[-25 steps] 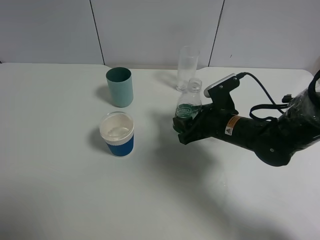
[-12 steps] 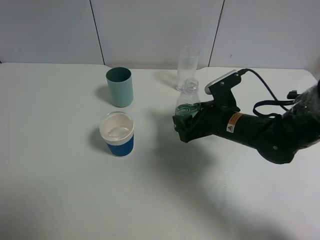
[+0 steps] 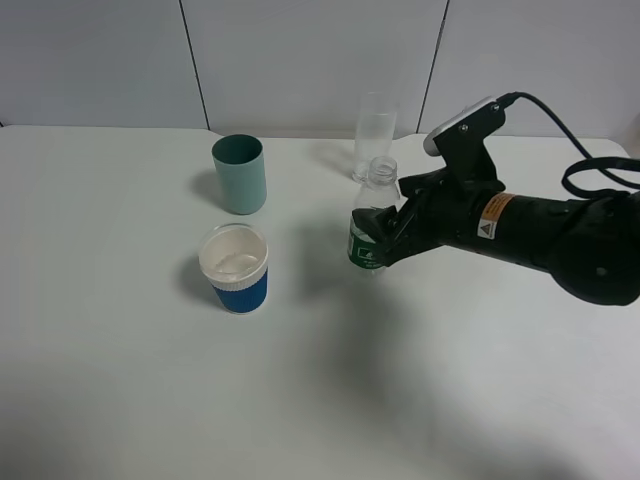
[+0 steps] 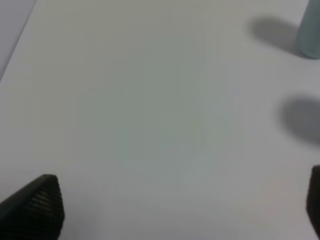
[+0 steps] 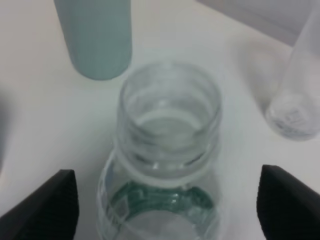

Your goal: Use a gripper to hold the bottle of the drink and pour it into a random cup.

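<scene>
The bottle of the drink (image 3: 366, 238) is small, clear, green-labelled and capless. It stands on the table, right of the blue cup (image 3: 235, 268), which has a white inside and some clear liquid in it. My right gripper (image 3: 385, 238) is around the bottle's upper body. In the right wrist view the bottle (image 5: 169, 145) sits between the two black fingertips (image 5: 55, 205) with a gap on each side, so the gripper (image 5: 170, 205) is open. My left gripper (image 4: 175, 210) is open and empty over bare table, and is not seen in the high view.
A teal-green cup (image 3: 240, 173) stands behind the blue cup and also shows in the right wrist view (image 5: 95, 35). A tall clear glass (image 3: 375, 135) stands just behind the bottle, near the back wall. The white table (image 3: 150, 400) stretches forward.
My right arm has risen. The bottle still shows only part of its label and stands about where it was, with the fingers still around it.
</scene>
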`<action>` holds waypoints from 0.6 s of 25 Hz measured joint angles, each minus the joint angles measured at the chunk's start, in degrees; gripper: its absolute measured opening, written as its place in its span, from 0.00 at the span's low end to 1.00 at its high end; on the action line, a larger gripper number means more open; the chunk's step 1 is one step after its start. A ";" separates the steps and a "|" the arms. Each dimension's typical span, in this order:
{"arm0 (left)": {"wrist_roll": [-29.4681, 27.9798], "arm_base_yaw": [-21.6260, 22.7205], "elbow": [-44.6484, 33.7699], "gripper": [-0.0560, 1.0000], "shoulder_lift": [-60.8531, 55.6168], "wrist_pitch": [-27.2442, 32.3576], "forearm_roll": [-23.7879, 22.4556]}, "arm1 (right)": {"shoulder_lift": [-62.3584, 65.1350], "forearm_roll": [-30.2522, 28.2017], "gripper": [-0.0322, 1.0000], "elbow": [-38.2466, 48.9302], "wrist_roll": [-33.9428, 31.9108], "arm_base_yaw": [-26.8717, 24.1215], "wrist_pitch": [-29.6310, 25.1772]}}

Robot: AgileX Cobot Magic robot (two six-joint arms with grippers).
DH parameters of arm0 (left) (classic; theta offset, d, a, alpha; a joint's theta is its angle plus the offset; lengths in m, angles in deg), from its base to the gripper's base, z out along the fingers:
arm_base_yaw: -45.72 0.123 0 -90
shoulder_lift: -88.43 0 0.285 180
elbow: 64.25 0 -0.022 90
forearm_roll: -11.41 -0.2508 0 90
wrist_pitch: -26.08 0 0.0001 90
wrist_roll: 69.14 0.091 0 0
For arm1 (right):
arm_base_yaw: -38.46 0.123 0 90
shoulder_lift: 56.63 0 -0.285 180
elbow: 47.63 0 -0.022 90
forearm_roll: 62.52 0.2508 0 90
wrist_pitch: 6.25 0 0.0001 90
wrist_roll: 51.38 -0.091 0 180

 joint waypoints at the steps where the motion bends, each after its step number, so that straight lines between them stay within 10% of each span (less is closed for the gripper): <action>1: 0.00 0.00 0.00 0.98 0.00 0.00 0.00 | 1.18 0.00 0.74 0.00 0.00 0.00 -1.08; 15: 0.00 0.00 0.00 0.98 0.00 0.00 0.00 | 22.10 4.80 0.83 0.06 1.68 -0.15 -10.88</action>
